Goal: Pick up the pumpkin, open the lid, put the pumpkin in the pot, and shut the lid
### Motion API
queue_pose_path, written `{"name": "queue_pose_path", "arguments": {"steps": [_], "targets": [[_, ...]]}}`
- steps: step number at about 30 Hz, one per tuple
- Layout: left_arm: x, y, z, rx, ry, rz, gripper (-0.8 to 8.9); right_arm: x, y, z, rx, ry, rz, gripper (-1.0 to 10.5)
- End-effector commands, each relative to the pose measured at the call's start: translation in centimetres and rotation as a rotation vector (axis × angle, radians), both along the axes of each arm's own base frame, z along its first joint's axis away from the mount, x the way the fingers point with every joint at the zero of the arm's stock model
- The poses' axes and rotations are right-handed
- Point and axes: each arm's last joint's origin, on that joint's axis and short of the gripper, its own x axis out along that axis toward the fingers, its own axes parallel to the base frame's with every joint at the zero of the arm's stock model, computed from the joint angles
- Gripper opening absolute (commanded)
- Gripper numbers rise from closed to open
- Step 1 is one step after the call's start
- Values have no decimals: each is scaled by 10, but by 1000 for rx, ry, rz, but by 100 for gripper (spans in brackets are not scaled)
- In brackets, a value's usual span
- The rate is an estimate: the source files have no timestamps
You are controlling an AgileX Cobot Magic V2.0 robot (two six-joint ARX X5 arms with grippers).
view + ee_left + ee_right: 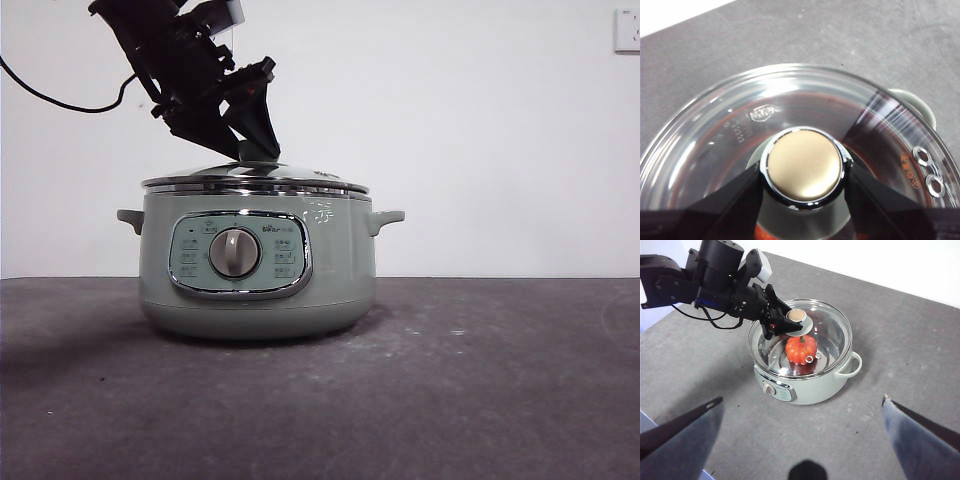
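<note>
The sage-green pot (pixel 258 290) stands on the table with the glass lid (pixel 300 178) seated on its rim. My left gripper (pixel 255 150) reaches down from the upper left, its jaws closed on either side of the lid's round knob (pixel 805 165). In the right wrist view the orange pumpkin (pixel 801 349) sits inside the pot (pixel 815 387), seen through the lid (pixel 832 332). My right gripper (pixel 802 399) is open and empty, high above the table and well back from the pot.
The dark grey table (pixel 480 400) stretches around the pot. A white wall stands behind it with a socket (pixel 627 30) at the top right. A black cable (pixel 60 100) hangs from the left arm. One pot handle (pixel 912 100) shows beside the lid.
</note>
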Motion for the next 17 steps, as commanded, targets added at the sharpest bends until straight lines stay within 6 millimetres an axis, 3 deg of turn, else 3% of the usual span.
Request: {"name": "queue_pose_path", "arguments": {"steps": [1, 17], "targets": [[1, -3, 6, -17, -53, -18, -9, -1, 0, 0, 9, 8, -2, 535], [1, -2, 3, -8, -30, -17, -9, -1, 0, -1, 7, 10, -1, 535]]}}
